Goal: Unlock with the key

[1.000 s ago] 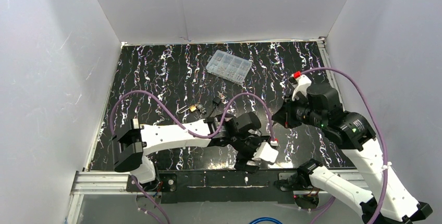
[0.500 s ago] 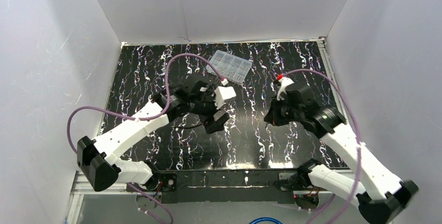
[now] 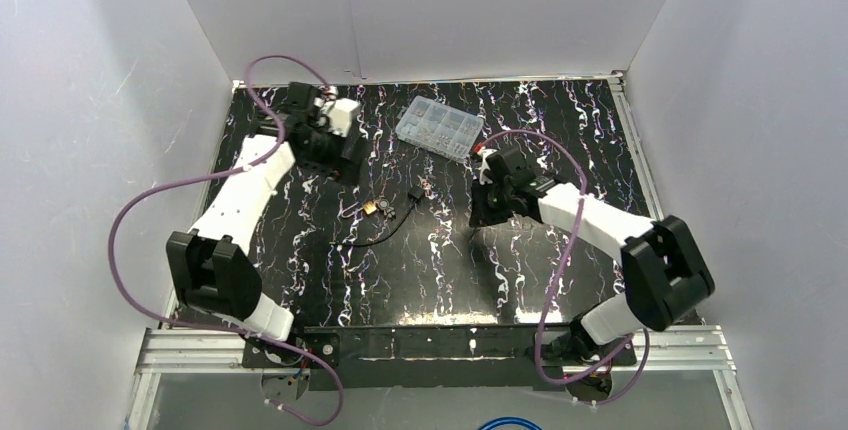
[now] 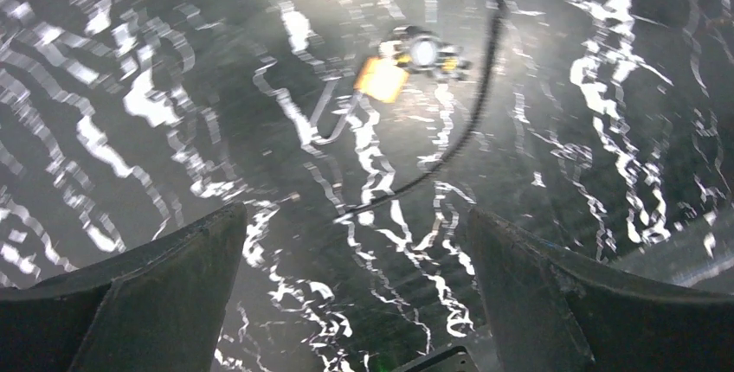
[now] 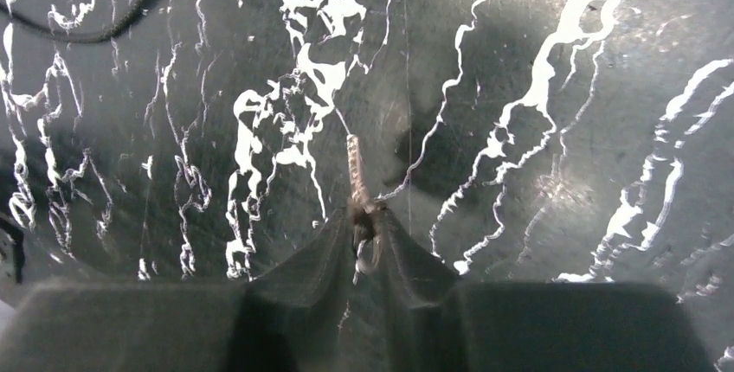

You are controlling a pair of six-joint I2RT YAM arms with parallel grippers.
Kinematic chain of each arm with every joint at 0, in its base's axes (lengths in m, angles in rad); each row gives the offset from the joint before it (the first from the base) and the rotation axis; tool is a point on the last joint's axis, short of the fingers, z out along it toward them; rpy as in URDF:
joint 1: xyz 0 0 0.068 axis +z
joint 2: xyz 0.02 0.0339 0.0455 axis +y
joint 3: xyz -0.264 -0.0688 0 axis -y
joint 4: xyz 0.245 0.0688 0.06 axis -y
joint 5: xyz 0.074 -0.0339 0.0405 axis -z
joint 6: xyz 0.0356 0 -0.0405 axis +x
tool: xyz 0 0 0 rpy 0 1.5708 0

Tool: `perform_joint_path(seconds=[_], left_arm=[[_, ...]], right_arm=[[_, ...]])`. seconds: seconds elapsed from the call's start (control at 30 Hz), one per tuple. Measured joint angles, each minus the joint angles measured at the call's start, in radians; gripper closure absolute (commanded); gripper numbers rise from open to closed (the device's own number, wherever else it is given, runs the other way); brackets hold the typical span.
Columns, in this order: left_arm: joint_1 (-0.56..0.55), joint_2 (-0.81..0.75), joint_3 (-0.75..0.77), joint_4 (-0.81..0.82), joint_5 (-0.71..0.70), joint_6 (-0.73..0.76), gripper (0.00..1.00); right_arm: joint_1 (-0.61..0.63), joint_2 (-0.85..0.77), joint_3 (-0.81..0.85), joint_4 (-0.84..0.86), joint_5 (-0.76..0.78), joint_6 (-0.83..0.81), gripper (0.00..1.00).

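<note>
Padlock lies flat near the middle of the worktop, its brass body plain in the left wrist view, with a black cable curling away from it. The key is not in it. The key is off to the right, well apart from the lock, pinched between the fingers of the right gripper with its blade poking out low over the worktop. The shackle stands open, so I judge the unlocking done and the rest to come: putting the key down. The left gripper hangs above the far left of the worktop with its jaws spread wide and nothing between them (looking down toward the lock). A clear organiser box sits at the back, untouched.

Hard to make out: the keyhole and which way the lock faces, since the left wrist view is blurred. The overhead view is too small to show the key at all.
</note>
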Motion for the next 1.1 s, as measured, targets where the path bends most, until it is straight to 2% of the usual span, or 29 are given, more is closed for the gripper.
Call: perform_joint_path(seconds=[0.03,0.07,0.17,0.27,0.47,0.67,0.73,0.8,0.9,0.97,1.0,1.1], left_arm=[[0.050,-0.013,-0.014,0.013,-0.002,-0.002,0.02],[0.094,-0.029,-0.033,0.028,-0.003,-0.002,0.02],[0.191,-0.084,-0.108,0.077,0.001,-0.006,0.02],[0.267,-0.129,-0.195,0.117,0.006,-0.004,0.02],[0.318,-0.222,-0.386,0.214,0.007,0.017,0.02],[0.331,-0.321,-0.468,0.330,0.006,0.001,0.02],[0.335,-0.349,-0.505,0.403,0.004,-0.014,0.02],[0.337,-0.377,-0.566,0.489,0.000,-0.033,0.02],[0.343,-0.424,-0.702,0.628,-0.005,-0.053,0.02],[0.347,-0.449,-0.791,0.708,-0.008,-0.062,0.02],[0.349,-0.455,-0.821,0.737,-0.008,-0.064,0.02],[0.349,-0.457,-0.898,0.840,-0.014,-0.078,0.02]], right_arm=[[-0.001,0.029,0.002,0.014,-0.002,-0.003,0.39],[-0.002,0.055,0.006,0.026,-0.005,-0.005,0.33],[-0.002,0.111,0.030,0.049,-0.008,-0.023,0.25],[-0.002,0.131,0.057,0.058,-0.008,-0.030,0.21],[-0.010,0.109,0.101,0.052,0.003,-0.050,0.18],[-0.122,-0.090,0.099,0.025,0.042,-0.046,0.16],[-0.190,-0.183,0.096,0.023,0.142,-0.033,0.08],[-0.236,-0.262,0.068,0.051,0.319,-0.018,0.06],[-0.270,-0.396,-0.102,0.219,0.602,-0.077,0.17],[-0.289,-0.450,-0.252,0.363,0.744,-0.141,0.19],[-0.304,-0.459,-0.318,0.423,0.788,-0.161,0.15],[-0.389,-0.473,-0.490,0.569,0.827,-0.189,0.13]])
